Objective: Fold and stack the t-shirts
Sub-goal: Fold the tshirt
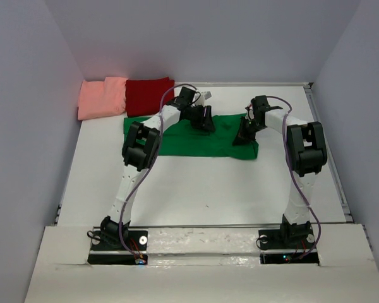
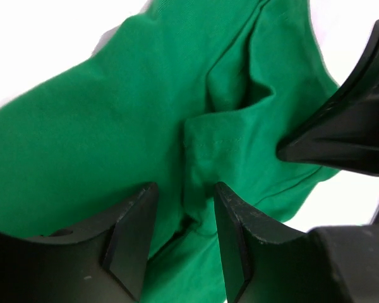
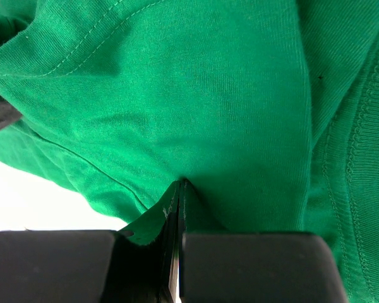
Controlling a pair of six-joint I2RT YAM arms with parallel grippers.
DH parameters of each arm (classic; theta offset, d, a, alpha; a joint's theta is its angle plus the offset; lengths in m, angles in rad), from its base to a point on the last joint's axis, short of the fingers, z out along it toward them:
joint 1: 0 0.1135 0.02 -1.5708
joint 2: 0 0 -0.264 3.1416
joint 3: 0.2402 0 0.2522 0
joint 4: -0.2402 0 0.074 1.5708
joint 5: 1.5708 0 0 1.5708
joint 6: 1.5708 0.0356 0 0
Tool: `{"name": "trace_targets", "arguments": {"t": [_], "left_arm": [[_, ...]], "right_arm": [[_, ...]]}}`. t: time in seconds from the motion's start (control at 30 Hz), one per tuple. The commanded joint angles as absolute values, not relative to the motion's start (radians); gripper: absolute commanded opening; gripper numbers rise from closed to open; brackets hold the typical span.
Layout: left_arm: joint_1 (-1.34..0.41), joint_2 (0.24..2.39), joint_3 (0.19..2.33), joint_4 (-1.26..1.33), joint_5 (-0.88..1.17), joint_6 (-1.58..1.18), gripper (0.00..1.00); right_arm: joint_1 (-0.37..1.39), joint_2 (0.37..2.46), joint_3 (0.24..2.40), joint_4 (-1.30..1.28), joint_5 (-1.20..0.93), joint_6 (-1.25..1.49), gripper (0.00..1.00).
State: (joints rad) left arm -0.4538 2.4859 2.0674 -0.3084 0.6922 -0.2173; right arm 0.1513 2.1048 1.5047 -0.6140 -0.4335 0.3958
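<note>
Tightly, right gripper (image 3: 179,188) pinches green t-shirt (image 3: 227,95).

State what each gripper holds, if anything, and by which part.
The right gripper pinches a fold at the right end of the bright green soft fabric t-shirt. The left gripper stands open over a crease, holding nothing.

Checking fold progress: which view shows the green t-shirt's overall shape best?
Top external: the green t-shirt lies as a wide band on the table. Left wrist shows only creased cloth under the open left tool; right wrist, only cloth pinched in the shut right tool.
</note>
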Motion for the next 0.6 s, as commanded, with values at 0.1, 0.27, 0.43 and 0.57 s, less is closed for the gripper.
{"name": "trace_targets", "arguments": {"t": [0.1,0.27,0.43,0.57], "left_arm": [[-0.454,2.517,2.154,-0.328,0.724,-0.193,0.55],[-0.454,2.534,2.186,-0.327,0.733,-0.202,0.54],[-0.453,2.546,2.204,-0.298,0.762,-0.227,0.52],[-0.454,2.568,2.232,-0.295,0.781,-0.238,0.43]], "right_arm": [[0.155,2.092,1.516,-0.632,-0.402,0.379,0.00],[0.155,2.088,1.508,-0.634,-0.400,0.379,0.00],[0.155,2.088,1.500,-0.632,-0.399,0.377,0.00],[0.155,2.088,1.499,-0.634,-0.399,0.377,0.00]]}}
